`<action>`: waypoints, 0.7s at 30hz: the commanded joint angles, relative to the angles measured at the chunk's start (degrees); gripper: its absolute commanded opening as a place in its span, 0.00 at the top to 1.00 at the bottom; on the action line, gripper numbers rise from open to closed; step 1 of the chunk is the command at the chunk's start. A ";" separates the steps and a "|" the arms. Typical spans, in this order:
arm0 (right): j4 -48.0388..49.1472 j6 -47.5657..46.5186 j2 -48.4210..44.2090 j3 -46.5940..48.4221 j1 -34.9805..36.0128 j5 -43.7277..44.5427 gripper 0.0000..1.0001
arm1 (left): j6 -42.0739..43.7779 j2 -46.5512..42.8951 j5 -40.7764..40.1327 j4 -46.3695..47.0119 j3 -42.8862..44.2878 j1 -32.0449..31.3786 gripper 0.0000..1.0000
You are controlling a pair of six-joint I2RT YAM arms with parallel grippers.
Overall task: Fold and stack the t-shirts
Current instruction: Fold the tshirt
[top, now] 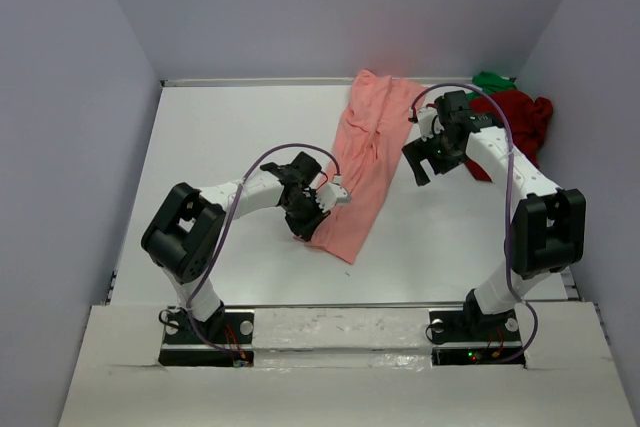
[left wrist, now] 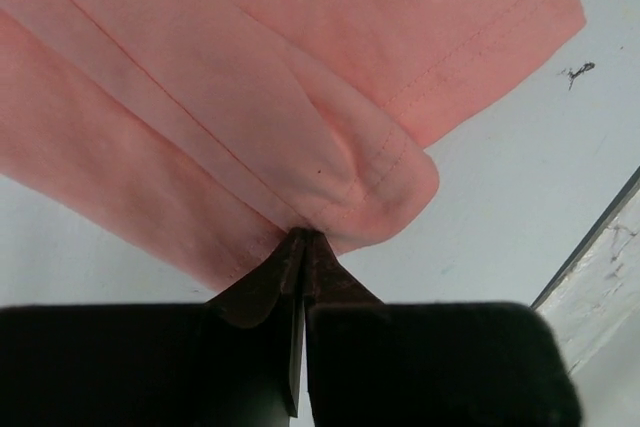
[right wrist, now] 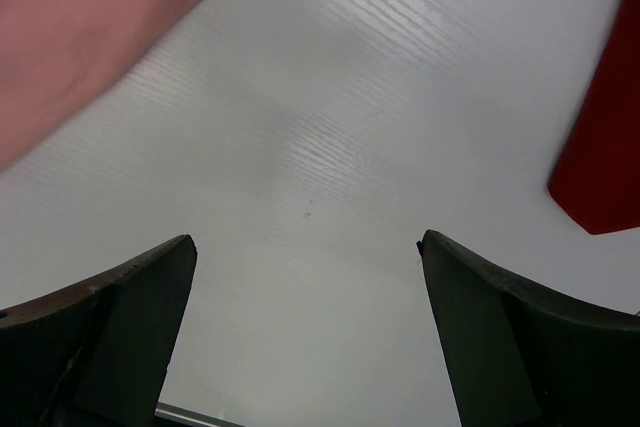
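Presently:
- My left gripper [left wrist: 301, 239]: clenched on the salmon-pink t-shirt [top: 365, 162] hem.
- My right gripper [right wrist: 305, 252]: released, spread wide above the table [right wrist: 330, 127].
- Dark red t-shirt [top: 515, 117]: no readable label.

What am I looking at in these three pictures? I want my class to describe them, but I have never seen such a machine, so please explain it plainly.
These are two robot arms bolted to the near edge of a white table. The wide picture looks down from above and behind them. The other two come from small cameras on each wrist, so each shows its own jaws at the bottom.

On the table lies a salmon-pink t-shirt, stretched out lengthwise. In the far right corner sits a crumpled dark red t-shirt, with a scrap of green cloth behind it.

The left gripper has its jaws pinched shut on the near edge of the pink shirt. The right gripper hangs above bare table between the two shirts, jaws wide open, holding nothing.
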 commanded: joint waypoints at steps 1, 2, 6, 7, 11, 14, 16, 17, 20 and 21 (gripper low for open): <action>2.11 -0.29 -1.36 -0.38 0.20 -2.09 0.00 | -0.68 -1.35 -1.48 0.04 1.65 -0.41 0.83; 2.11 -0.38 -1.27 -0.30 0.20 -2.54 0.00 | -0.77 -1.80 -1.92 0.39 1.65 -0.41 0.81; 1.76 -0.29 -0.57 0.58 0.20 -3.07 0.00 | -1.30 -2.15 -2.62 0.75 1.12 -0.41 0.68; 1.67 -0.29 -0.48 0.84 0.20 -2.98 0.00 | -1.21 -1.80 -2.97 0.75 0.95 -0.41 0.67; 0.88 -0.29 -0.39 1.72 0.20 -3.42 0.00 | -1.65 0.48 -4.12 1.45 -0.02 -0.41 0.56; 0.27 -0.38 -0.48 1.99 0.20 -4.30 0.00 | -1.65 1.63 -4.82 1.71 -0.29 -0.41 0.43; 0.18 -0.47 -0.04 1.99 0.20 -5.44 0.00 | -1.74 2.67 -5.09 1.63 -0.20 -0.41 0.40; 0.09 -0.47 0.22 1.99 0.20 -5.70 0.00 | -1.91 3.03 -5.35 1.54 0.06 -0.41 0.39; -0.78 -0.38 1.45 2.86 0.20 -5.71 0.00 | -1.91 4.35 -5.44 0.84 0.50 -0.41 0.38; -0.96 -0.47 1.63 2.95 0.20 -5.97 0.00 | -1.83 4.70 -4.83 0.49 0.68 -0.41 0.38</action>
